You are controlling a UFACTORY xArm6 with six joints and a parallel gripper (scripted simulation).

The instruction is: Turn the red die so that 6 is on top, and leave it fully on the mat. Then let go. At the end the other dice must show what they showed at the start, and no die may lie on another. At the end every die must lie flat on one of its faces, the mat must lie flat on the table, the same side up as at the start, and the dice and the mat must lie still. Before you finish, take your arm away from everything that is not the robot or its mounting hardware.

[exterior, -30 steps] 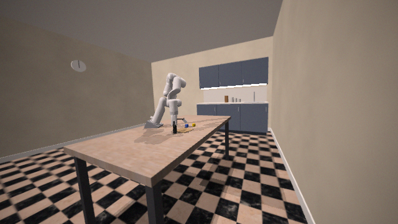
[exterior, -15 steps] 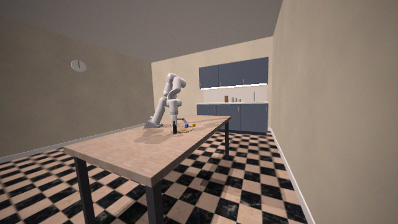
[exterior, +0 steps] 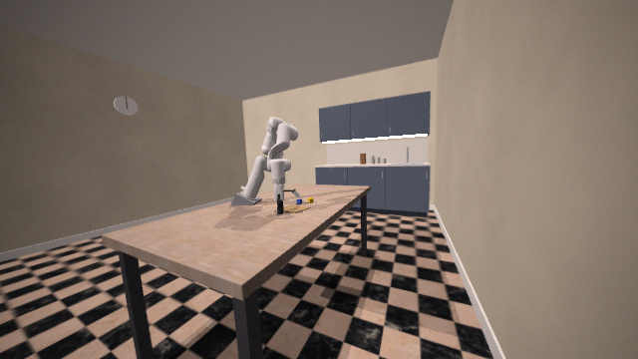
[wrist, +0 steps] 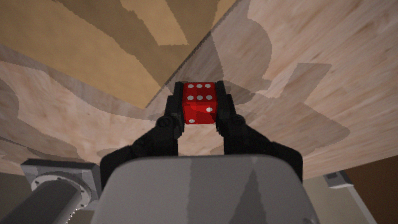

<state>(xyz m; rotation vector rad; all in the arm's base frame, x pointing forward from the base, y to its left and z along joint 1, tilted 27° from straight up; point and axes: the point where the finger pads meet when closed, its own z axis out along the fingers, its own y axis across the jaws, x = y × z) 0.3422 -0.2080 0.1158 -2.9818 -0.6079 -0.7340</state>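
Observation:
In the wrist view my gripper [wrist: 199, 92] is shut on the red die [wrist: 200, 102], one black finger on each side. The die's far face shows six white pips and the face toward the camera shows two. The die sits at the edge of the tan mat [wrist: 100, 45], over the wooden table [wrist: 310, 60]. In the exterior view the gripper [exterior: 280, 208] reaches down to the table beside the mat [exterior: 297, 209]; the red die is hidden there behind the fingers.
A blue die [exterior: 299, 201] and a yellow die [exterior: 310, 199] lie on the table [exterior: 224, 249] just beyond the mat. The arm's base [exterior: 245, 199] stands to the left. The table's right edge runs close by.

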